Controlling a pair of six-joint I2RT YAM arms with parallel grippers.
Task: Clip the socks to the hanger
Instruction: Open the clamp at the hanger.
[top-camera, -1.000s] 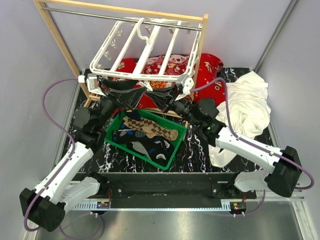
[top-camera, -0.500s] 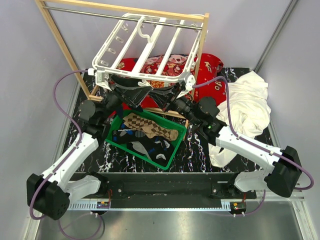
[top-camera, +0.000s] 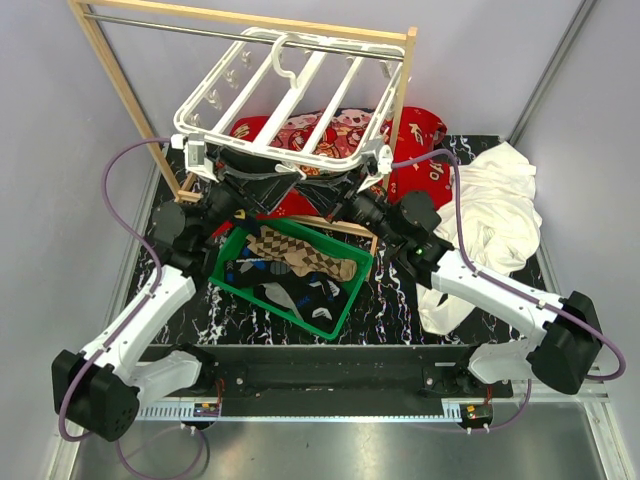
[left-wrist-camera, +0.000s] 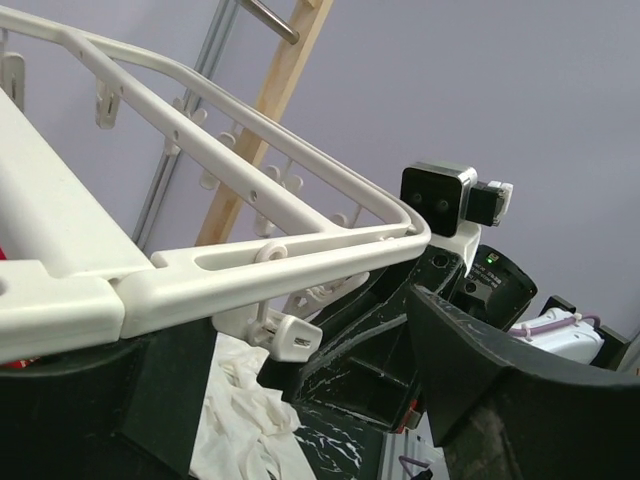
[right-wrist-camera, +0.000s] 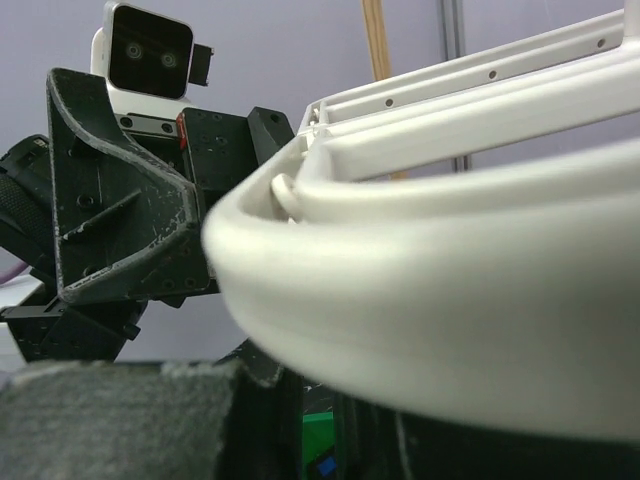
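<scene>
The black marbled table (top-camera: 400, 300) carries everything here, with the wooden rack (top-camera: 118, 90) standing at its far left and a metal rod (top-camera: 180, 27) running across the rack's top. A big white cloth (top-camera: 495, 215) lies crumpled at the right side of the table, and a red printed cloth (top-camera: 420, 135) lies at the back, partly under the hanger. The hanger (top-camera: 298, 100), a white slatted frame, hangs by its hook from the rod and sits above the far middle of the table, between the two arms. Below its near edge a green basket (top-camera: 355, 295) rests on the table. The left gripper (top-camera: 255, 182) is at the hanger's near-left corner; in its wrist view its jaws stand wide apart, with the frame's front rail lying across them. The right gripper (top-camera: 330, 185) is at the near-right corner, closed down narrow just below the hanger's rail, which fills its wrist view. The socks (top-camera: 300, 255), a brown argyle one and darker ones, lie in the basket, except a dark one hanging under the frame. A small white clip (left-wrist-camera: 290, 335) dangles under the rail, with nothing in it.
</scene>
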